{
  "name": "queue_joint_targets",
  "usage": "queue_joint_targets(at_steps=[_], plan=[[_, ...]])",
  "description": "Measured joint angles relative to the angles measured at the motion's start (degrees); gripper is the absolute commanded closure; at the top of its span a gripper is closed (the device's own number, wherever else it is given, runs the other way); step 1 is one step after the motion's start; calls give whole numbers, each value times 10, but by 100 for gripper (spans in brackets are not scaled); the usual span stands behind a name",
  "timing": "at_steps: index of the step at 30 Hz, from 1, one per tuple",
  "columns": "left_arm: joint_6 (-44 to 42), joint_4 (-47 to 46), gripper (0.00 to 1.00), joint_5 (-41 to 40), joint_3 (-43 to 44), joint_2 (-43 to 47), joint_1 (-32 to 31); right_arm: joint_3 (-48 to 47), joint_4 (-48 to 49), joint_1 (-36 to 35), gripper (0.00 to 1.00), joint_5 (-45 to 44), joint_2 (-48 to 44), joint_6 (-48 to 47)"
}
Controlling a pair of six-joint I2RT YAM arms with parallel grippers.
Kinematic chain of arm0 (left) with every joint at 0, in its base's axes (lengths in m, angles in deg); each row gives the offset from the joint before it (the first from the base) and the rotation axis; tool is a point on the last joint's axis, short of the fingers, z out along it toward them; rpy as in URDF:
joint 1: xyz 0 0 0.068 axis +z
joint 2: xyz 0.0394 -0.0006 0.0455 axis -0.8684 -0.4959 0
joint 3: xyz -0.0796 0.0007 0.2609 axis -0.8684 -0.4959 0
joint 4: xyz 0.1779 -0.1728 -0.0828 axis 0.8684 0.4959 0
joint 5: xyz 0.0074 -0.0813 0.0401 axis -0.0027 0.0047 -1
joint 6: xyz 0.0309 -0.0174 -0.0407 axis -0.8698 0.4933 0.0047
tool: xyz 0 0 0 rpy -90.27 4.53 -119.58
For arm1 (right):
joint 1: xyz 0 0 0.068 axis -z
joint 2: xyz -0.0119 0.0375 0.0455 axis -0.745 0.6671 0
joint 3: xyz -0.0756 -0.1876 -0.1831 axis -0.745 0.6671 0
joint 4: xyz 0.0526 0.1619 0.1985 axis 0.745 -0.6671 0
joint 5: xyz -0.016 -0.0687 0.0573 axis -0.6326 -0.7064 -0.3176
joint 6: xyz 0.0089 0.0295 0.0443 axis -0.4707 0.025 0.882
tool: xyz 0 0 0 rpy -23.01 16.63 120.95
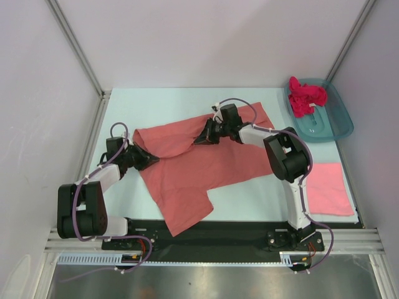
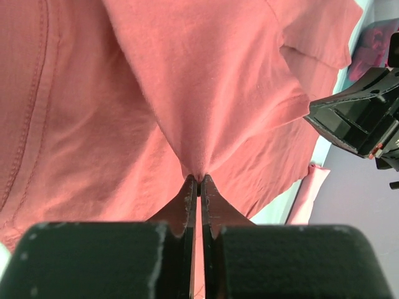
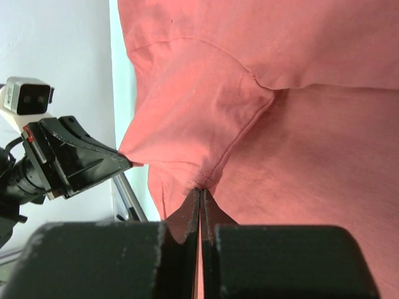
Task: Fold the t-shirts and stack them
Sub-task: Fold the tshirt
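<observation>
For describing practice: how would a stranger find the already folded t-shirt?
Look at the table's right edge, beside the right arm. The light pink t-shirt there is a flat rectangle; the salmon t-shirt sprawls mid-table, the magenta t-shirt is bunched in the teal tub.

Pale mint table [image 1: 156,103], plain white walls [image 1: 206,37], silver corner posts [image 1: 73,45], possibly steel sheet [image 1: 206,280] in front, even light

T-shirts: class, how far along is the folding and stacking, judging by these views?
Done: the light pink t-shirt lies folded on the right. In hand: the left gripper and right gripper both pinch the salmon t-shirt, lying mostly spread out. Left: the magenta t-shirt sits crumpled in the teal tub; nothing is stacked.
</observation>
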Motion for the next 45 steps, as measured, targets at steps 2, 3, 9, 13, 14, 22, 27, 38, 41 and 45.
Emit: queue_joint_targets(at_steps=[2, 3, 9, 13, 14, 22, 27, 38, 41, 45], plan=[[0, 0, 96, 0, -5, 2, 0, -3, -1, 0, 100, 10, 5, -5], [0, -1, 96, 1, -7, 2, 0, -5, -2, 0, 100, 14, 8, -7], [0, 0, 96, 15, -17, 2, 0, -8, -10, -1, 100, 26, 28, -9], [-1, 1, 94, 15, -18, 2, 0, -9, -13, 0, 100, 28, 33, -9], [-1, 1, 92, 15, -18, 2, 0, -10, -14, 0, 100, 28, 34, -9], [-9, 21, 67, 15, -23, 2, 3, -11, -15, 3, 100, 28, 36, -11], [-31, 63, 42, 1, -36, 47, 34, -11, -17, 7, 98, 28, 36, -14], [-77, 121, 33, -97, 95, 105, 80, -10, -23, 8, 99, 32, 36, -21], [-84, 118, 39, -107, 135, 58, 83, -10, -17, 8, 100, 41, 36, -21], [-87, 117, 46, -103, 180, -31, 92, -8, -12, 8, 100, 55, 36, -22]])
